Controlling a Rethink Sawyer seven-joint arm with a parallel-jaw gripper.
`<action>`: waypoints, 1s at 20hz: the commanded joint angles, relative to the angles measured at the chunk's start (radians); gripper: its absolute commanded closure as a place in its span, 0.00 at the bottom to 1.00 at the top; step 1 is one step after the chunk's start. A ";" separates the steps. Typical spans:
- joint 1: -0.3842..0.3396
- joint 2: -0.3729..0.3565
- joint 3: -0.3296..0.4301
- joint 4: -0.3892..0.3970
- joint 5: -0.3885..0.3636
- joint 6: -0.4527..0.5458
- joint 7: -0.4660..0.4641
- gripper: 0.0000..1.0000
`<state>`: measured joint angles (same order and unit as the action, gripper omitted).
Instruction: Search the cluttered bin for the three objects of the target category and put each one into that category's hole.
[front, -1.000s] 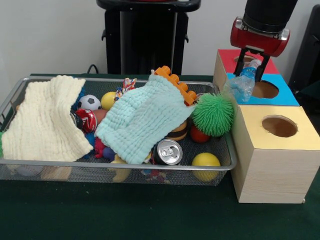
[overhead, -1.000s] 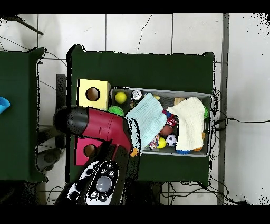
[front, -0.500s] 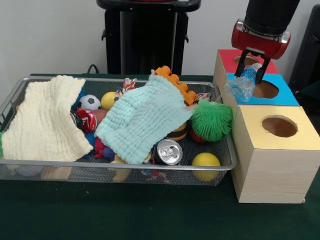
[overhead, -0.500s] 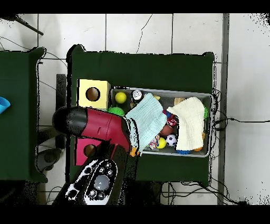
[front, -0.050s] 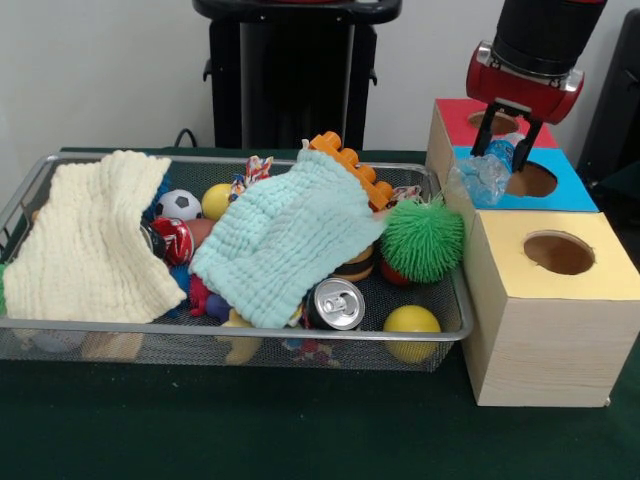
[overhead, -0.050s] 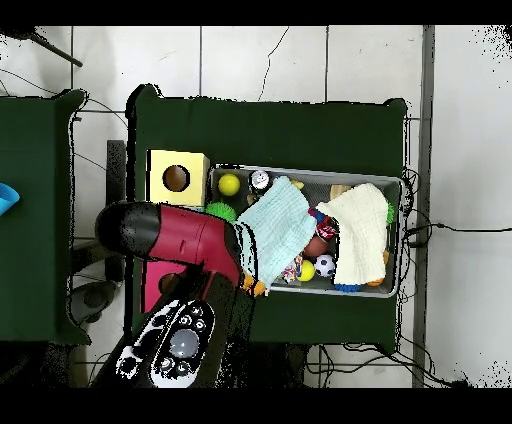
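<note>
My gripper (front, -0.050s: 508, 140) hangs over the blue-topped box (front, -0.050s: 565, 190), shut on a crumpled clear plastic bottle (front, -0.050s: 484, 173) with a blue label. The bottle tilts down to the left, its lower end beside the wire bin's right end and just left of the blue box's round hole (front, -0.050s: 530, 180). Behind it stands the red-topped box (front, -0.050s: 458, 115); in front is the yellow-topped box (front, -0.050s: 556, 300) with its hole (front, -0.050s: 559, 252). In the overhead view the red arm (overhead, -0.050s: 185, 240) covers the gripper, the bottle and the blue box.
The wire bin (front, -0.050s: 230, 335) holds a cream cloth (front, -0.050s: 90, 240), a mint cloth (front, -0.050s: 285, 235), a green spiky ball (front, -0.050s: 423, 240), a can (front, -0.050s: 335, 303), yellow balls (front, -0.050s: 411, 325), a soccer ball (front, -0.050s: 179, 204) and an orange brick (front, -0.050s: 352, 168).
The gripper has carried the bottle a little down and to the right, toward the blue box's hole. The green spiky ball has settled slightly lower in the bin.
</note>
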<state>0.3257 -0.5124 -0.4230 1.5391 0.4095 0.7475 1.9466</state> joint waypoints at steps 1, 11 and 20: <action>0.008 0.121 0.064 -0.044 0.022 -0.110 0.281 1.00; 0.031 0.159 0.035 -0.078 0.027 -0.111 0.319 1.00; 0.018 0.176 0.038 -0.049 0.035 -0.173 0.308 1.00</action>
<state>0.3610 -0.4764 -0.4631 1.4897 0.4165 0.7446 1.9687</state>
